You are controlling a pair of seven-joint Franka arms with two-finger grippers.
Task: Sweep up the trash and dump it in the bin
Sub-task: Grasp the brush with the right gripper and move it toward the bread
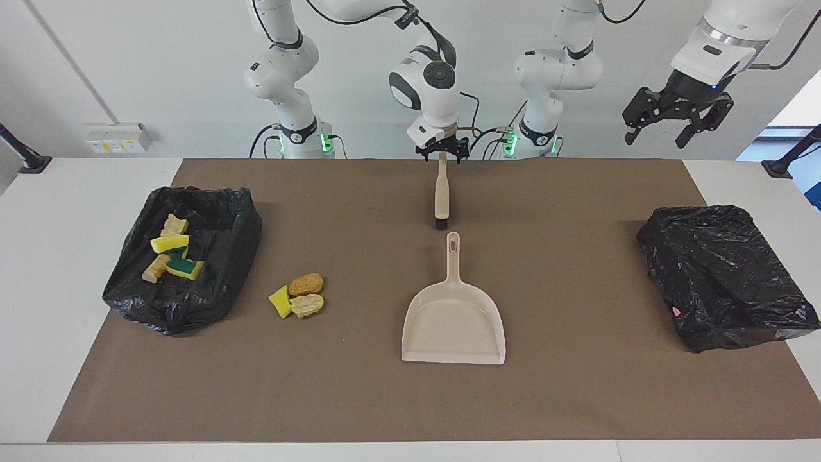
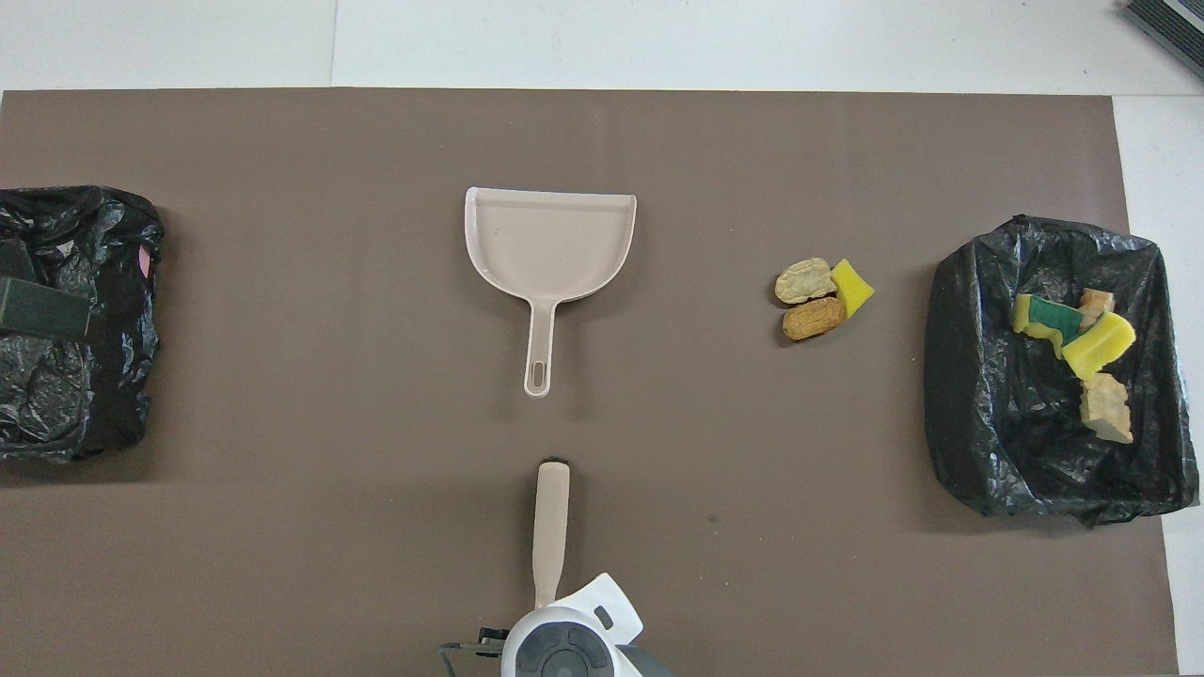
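Three pieces of trash (image 1: pixel 298 294) (image 2: pixel 823 296) lie together on the brown mat beside the bin (image 1: pixel 215 215) (image 2: pixel 969 395), a box lined with a black bag at the right arm's end. Several more sponge and bread-like scraps (image 1: pixel 172 253) (image 2: pixel 1082 348) lie inside it. The beige dustpan (image 1: pixel 453 321) (image 2: pixel 550 235) rests mid-mat with its handle toward the robots. A beige brush (image 1: pixel 442 199) (image 2: pixel 550 522) lies flat in line with that handle, nearer the robots. My right gripper (image 1: pixel 441 153) is down at the brush handle's end. My left gripper (image 1: pixel 677 125) hangs open high above the left arm's end of the table.
A second crumpled black bag (image 1: pixel 725 276) (image 2: pixel 66 376) sits at the left arm's end of the mat. The brown mat (image 1: pixel 577 398) covers most of the white table. A wall socket (image 1: pixel 118 136) sits past the right arm's end.
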